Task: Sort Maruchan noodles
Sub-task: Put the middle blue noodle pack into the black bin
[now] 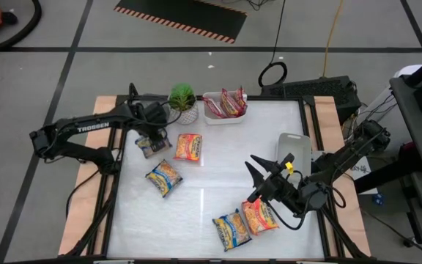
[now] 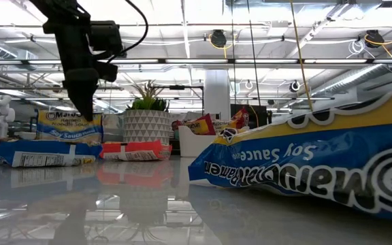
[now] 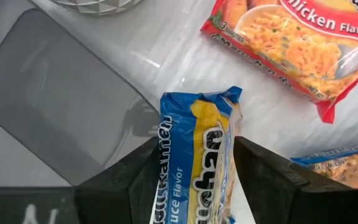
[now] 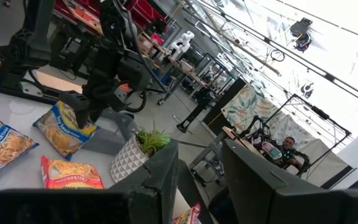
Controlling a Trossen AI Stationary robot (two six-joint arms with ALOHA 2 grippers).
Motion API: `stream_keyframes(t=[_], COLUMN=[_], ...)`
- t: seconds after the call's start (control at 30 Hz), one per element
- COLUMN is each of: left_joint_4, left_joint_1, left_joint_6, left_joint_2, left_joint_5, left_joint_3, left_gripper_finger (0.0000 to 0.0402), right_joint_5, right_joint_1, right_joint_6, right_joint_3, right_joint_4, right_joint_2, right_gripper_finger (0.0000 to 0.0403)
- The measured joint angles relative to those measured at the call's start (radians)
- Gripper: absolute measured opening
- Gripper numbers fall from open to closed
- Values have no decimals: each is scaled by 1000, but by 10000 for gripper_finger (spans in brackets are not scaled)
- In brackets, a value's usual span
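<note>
Five crinkly flat packets lie loose on the glossy tabletop; left gripper fingers straddle a blue packet, perhaps loosely; right gripper fingers narrow, empty.

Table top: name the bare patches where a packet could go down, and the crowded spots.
Bare: the table middle, bordered by the orange packet, the blue packet and the right gripper; also the strip between the white bin and the grey tray. Crowded: around the left gripper by the plant, and the front packet pair.
</note>
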Motion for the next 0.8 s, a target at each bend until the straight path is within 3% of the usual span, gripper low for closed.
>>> stream_keyframes(t=[0.27,0.6,0.8], left_joint_4=[0,37,34], left_joint_1=[-40,-80,-82], left_joint_6=[0,15,16], left_joint_2=[0,0,-7], left_joint_5=[-5,-19,-20], left_joint_3=[0,0,1], left_gripper_finger=[204,93,82], right_joint_5=[0,0,0], right_joint_1=[0,0,0], right_joint_6=[11,5,4], right_joint_3=[0,0,0], right_joint_4=[0,0,0], right_joint_2=[0,0,0], right_gripper_finger=[116,116,116])
